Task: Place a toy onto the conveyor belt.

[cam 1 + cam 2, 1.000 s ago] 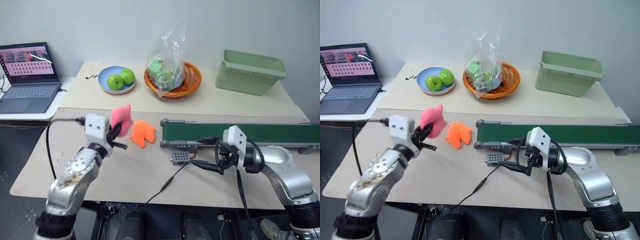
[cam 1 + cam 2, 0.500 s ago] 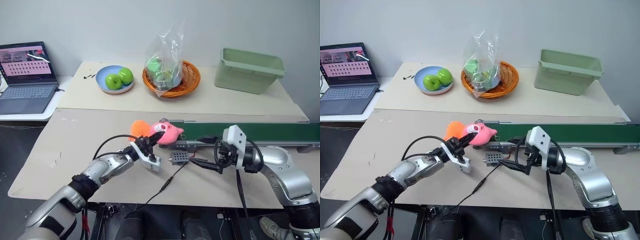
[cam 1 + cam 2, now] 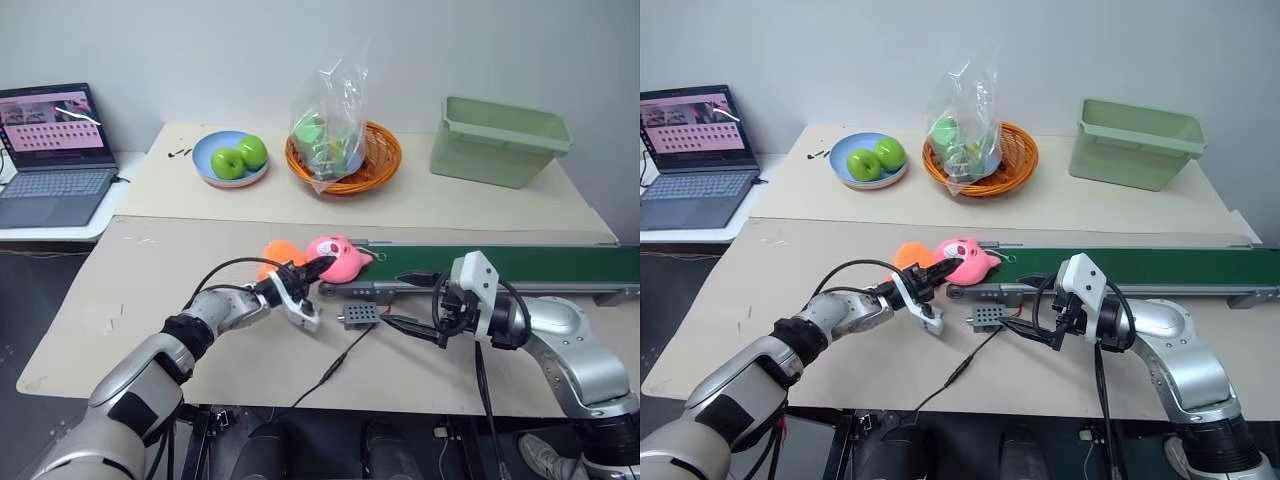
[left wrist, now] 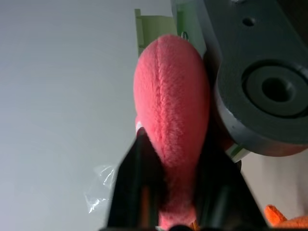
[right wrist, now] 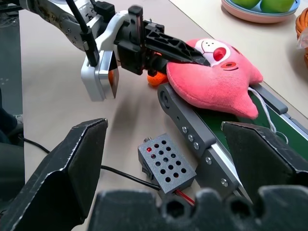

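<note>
Two head views: both eyes give one scene, told once here.
Head view, toy: the toy [image 3: 337,259] rests on the left end of the conveyor belt [image 3: 500,266], partly overhanging the end roller, its wide body lying roughly along the belt's run.
Head view, my left gripper: my left gripper [image 3: 313,270] reaches in from the table's near-left side and meets the toy at its left flank — fingers about level, pointing along the belt.
Head view, neighbour: the orange toy [image 3: 275,252] lies on the table just behind my left wrist, beside the belt's end.
Head view, my right gripper: my right gripper [image 3: 1025,327] hangs by the belt's front rail, just right of the control box [image 3: 359,315], apart from the toy; the left is plainly the nearer one.
Left wrist view, jaws: my two dark fingers [image 4: 132,192] flank the narrow end of the toy [image 4: 172,120], close on its plush. I judge the clasp is loosening, but I cannot tell from here whether the toy is free of me.
Left wrist view, belt: the grey roller end of the frame [image 4: 262,91] sits right against the toy's side.
Right wrist view, jaws: my right fingers [image 5: 77,159] stand spread wide, empty.
Right wrist view, relation: the toy [image 5: 216,74] lies face up across the belt's end, dead ahead of the left fingers — so the coming move, as I judge it, is to draw straight back along the belt's line.
</note>
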`<action>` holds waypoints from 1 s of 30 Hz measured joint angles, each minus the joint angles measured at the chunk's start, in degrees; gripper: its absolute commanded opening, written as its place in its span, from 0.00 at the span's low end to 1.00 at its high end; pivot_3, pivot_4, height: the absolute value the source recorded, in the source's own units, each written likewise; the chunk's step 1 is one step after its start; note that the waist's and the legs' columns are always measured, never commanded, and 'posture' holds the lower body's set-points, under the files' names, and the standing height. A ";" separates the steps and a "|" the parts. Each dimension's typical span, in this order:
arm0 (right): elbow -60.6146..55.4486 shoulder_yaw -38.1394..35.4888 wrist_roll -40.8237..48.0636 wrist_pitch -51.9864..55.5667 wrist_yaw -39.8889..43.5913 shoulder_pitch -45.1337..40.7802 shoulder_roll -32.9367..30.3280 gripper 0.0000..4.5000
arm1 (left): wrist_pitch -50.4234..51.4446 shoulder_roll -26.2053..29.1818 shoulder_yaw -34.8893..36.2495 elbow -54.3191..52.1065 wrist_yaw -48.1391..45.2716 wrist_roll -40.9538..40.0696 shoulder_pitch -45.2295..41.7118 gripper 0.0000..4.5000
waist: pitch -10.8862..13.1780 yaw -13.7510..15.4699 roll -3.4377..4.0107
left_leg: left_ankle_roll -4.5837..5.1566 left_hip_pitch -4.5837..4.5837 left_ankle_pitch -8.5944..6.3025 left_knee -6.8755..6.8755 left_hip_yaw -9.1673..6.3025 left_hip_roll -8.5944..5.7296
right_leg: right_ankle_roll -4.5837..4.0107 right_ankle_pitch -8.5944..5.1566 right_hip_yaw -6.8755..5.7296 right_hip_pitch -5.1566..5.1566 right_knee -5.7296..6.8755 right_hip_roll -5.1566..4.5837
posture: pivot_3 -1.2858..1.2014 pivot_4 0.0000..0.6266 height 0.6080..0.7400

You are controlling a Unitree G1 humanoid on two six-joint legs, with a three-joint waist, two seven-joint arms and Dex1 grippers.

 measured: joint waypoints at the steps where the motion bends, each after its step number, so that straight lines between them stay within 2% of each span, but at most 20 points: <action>1: 0.00 0.00 -0.01 0.00 -0.02 -0.01 0.05 1.00 | -0.02 -0.05 0.17 0.01 0.08 -0.17 0.00 0.57 | 0.00 0.00 0.00 | 0.00 -0.01 0.00 0.01 0.00 0.00 | 0.00 0.00 0.00 0.00 0.00 0.00 | 0.52 0.24 0.81; 2: 0.01 0.01 -0.02 0.00 -0.03 -0.03 0.12 1.00 | 0.00 -0.20 0.55 0.01 0.04 -0.59 -0.07 0.63 | 0.00 0.01 0.00 | 0.00 0.00 0.00 0.01 0.00 0.00 | 0.00 0.00 0.00 0.01 0.00 0.00 | 0.52 0.24 0.81; 25: 1.33 0.49 -0.15 -0.02 0.56 -1.53 1.44 1.00 | 0.25 1.06 3.42 0.21 -1.93 -3.99 0.28 0.63 | 0.00 -0.12 0.00 | 0.00 0.00 0.00 0.02 0.01 0.00 | 0.01 0.01 0.00 -0.01 0.03 0.00 | 0.52 0.24 0.81; 28: 1.62 0.50 -0.51 -0.03 0.55 -1.57 1.46 1.00 | 0.05 1.30 3.93 -0.11 -1.97 -4.60 0.78 0.78 | 0.00 -0.04 0.00 | 0.00 0.01 0.00 0.02 0.01 0.00 | 0.01 0.01 -0.01 0.00 0.04 0.00 | 0.52 0.24 0.81; 30: 1.70 0.50 -0.54 -0.03 0.56 -1.57 1.49 1.00 | -0.08 1.30 4.38 -0.11 -2.29 -4.94 0.85 0.94 | 0.00 -0.03 0.00 | 0.00 0.00 0.00 0.04 0.01 0.00 | 0.01 0.01 0.00 0.00 0.04 0.00 | 0.52 0.24 0.81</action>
